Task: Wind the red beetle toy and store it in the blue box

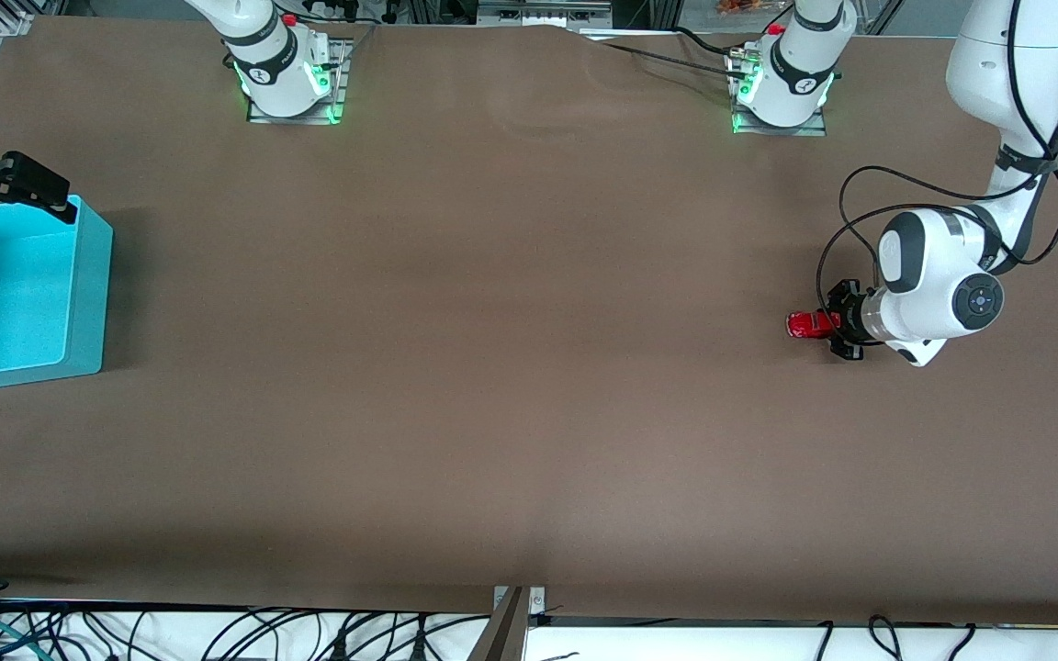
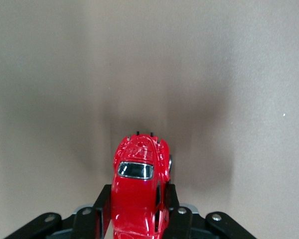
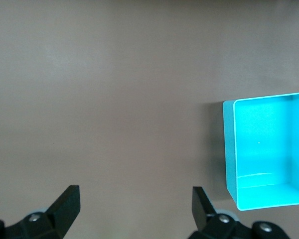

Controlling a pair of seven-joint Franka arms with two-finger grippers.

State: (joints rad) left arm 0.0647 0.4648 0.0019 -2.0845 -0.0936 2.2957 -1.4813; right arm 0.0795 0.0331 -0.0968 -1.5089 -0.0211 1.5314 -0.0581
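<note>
The red beetle toy (image 1: 804,325) is low at the table surface toward the left arm's end. My left gripper (image 1: 834,327) is shut on it, gripping its sides with the car's tail pointing out past the fingertips. In the left wrist view the toy (image 2: 138,179) sits between the two black fingers (image 2: 102,209). The blue box (image 1: 88,285) stands at the right arm's end of the table, open on top, with nothing showing inside it. My right gripper (image 1: 22,207) hangs open and empty. In the right wrist view the right gripper (image 3: 134,204) is over bare table beside the box (image 3: 230,149).
The brown table (image 1: 492,367) stretches between the toy and the box. The two arm bases (image 1: 286,73) (image 1: 782,87) stand along the table edge farthest from the front camera. Cables run along the nearest edge.
</note>
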